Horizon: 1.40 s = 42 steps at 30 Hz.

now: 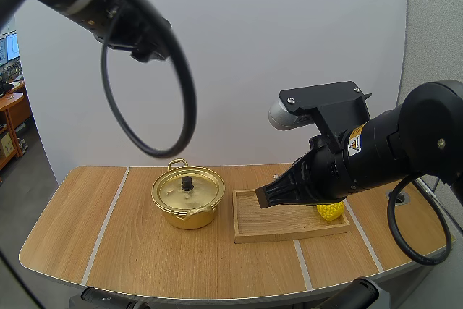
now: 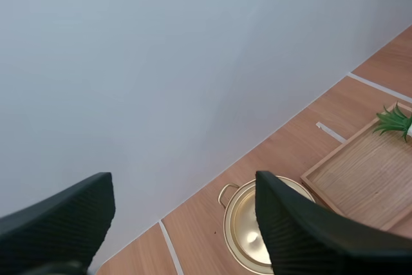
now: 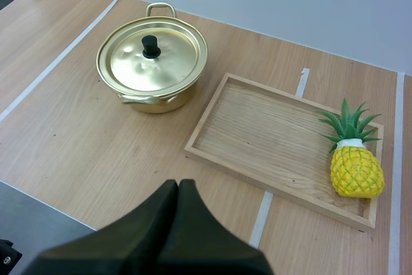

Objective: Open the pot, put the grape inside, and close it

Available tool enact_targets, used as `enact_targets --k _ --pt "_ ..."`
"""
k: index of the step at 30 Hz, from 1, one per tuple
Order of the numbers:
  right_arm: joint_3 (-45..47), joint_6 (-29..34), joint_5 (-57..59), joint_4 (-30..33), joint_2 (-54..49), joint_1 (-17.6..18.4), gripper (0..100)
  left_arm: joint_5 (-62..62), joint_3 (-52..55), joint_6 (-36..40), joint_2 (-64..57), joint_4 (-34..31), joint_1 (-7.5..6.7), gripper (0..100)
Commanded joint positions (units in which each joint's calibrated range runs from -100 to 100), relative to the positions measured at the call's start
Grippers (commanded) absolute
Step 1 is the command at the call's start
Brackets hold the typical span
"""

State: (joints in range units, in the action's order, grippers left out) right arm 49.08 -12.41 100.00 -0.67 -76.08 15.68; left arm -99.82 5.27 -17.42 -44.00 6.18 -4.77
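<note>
A gold pot (image 1: 187,197) stands on the table with its lid on, the black knob (image 3: 151,46) on top. To its right lies a wooden tray (image 1: 268,226), and a yellow toy pineapple (image 3: 355,169) with green leaves lies at the tray's right end. My right gripper (image 1: 269,195) hangs above the tray's left part; its fingers (image 3: 178,188) lie together, shut on nothing. My left gripper (image 2: 183,191) is high above the pot (image 2: 248,223), its fingers wide apart and open.
The tray (image 3: 264,130) is bare apart from the pineapple (image 1: 330,211). Pale strips cross the wooden table (image 1: 108,229). A white wall stands close behind the pot. The table's front edge curves near the arm bases.
</note>
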Motion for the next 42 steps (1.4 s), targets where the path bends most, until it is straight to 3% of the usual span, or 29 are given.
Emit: enact_targets --k 1,8,9,11,12,15,16,21,29,35,38,42 --pt "0.2 0.1 0.0 0.4 -0.7 -0.2 0 -0.2 4.0 2.4 -8.3 -0.7 -0.18 100" --pt "0.2 0.1 0.0 0.4 -0.7 -1.3 0 -0.2 15.0 4.7 -16.2 -0.8 -0.18 100" --pt "0.2 0.1 0.0 0.4 -0.7 -1.4 0 -0.2 16.9 5.0 -17.5 -1.0 -0.18 90" --pt "0.2 0.1 0.0 0.4 -0.7 -1.9 0 -0.2 19.7 5.7 -19.7 -1.0 -0.18 57" --pt "0.2 0.1 0.0 0.4 -0.7 -2.0 0 -0.2 20.3 5.7 -20.3 -1.0 -0.18 48" --pt "0.2 0.1 0.0 0.4 -0.7 -2.7 0 -0.2 22.9 5.7 -22.9 -1.0 -0.18 3" --pt "0.2 0.1 0.0 0.4 -0.7 -2.8 0 -0.2 23.6 5.7 -23.8 -1.0 -0.18 0" --pt "0.2 0.1 0.0 0.1 -1.6 -3.6 0 -0.2 27.9 6.7 -27.9 -0.7 0.06 0" --pt "0.2 0.1 0.0 0.1 -7.2 -5.2 0 4.7 38.2 15.3 -37.4 -0.6 2.14 0" --pt "0.2 0.1 0.0 0.2 -11.8 -6.0 0 20.1 42.4 25.7 -40.4 -2.3 2.23 0" --pt "0.2 0.1 -3.6 0.3 -12.1 -6.0 0 25.4 43.4 32.9 -40.5 -7.1 2.23 0" --pt "0.2 -0.1 -5.2 0.7 -12.3 -6.9 0 24.3 43.8 38.9 -41.4 -10.1 2.3 0"
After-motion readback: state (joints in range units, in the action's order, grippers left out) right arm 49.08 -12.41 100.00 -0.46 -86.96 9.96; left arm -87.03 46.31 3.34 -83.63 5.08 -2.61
